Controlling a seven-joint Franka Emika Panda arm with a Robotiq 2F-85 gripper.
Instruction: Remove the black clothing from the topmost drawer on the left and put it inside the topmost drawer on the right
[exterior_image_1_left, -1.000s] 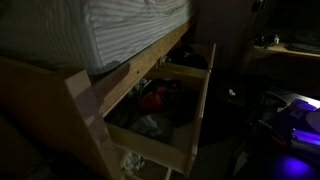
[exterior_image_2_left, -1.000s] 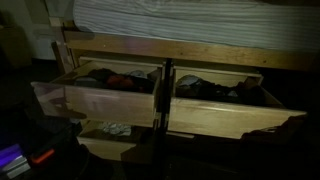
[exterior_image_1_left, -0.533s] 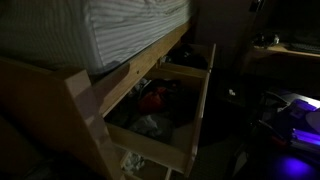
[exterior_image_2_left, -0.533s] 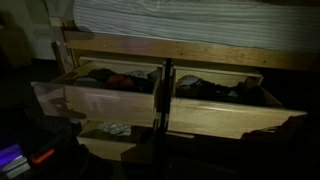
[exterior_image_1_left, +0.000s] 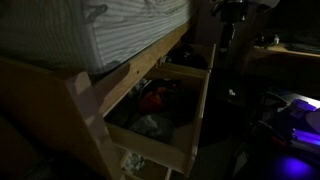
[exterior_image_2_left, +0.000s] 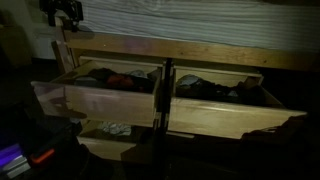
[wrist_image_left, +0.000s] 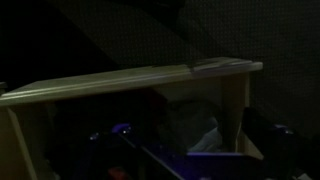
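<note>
The scene is very dark. In an exterior view the topmost left drawer (exterior_image_2_left: 95, 97) and the topmost right drawer (exterior_image_2_left: 222, 112) both stand pulled open under the bed. The left drawer holds a heap of clothes with a dark piece (exterior_image_2_left: 91, 76) and a red one (exterior_image_2_left: 121, 80); I cannot tell the black clothing apart for sure. My gripper (exterior_image_2_left: 63, 12) hangs high above the left drawer, and it also shows at the top of an exterior view (exterior_image_1_left: 232, 12). In the wrist view the gripper (wrist_image_left: 165, 142) looks open and empty above the drawer.
A striped mattress (exterior_image_2_left: 190, 22) lies on the wooden bed frame (exterior_image_2_left: 170, 52). A lower drawer (exterior_image_2_left: 112, 140) is also open, with a light cloth in it. A desk with purple light (exterior_image_1_left: 296, 150) stands close beside the bed.
My gripper has come into view at the top of both exterior views, above the left drawer. The drawers and clothes have not moved.
</note>
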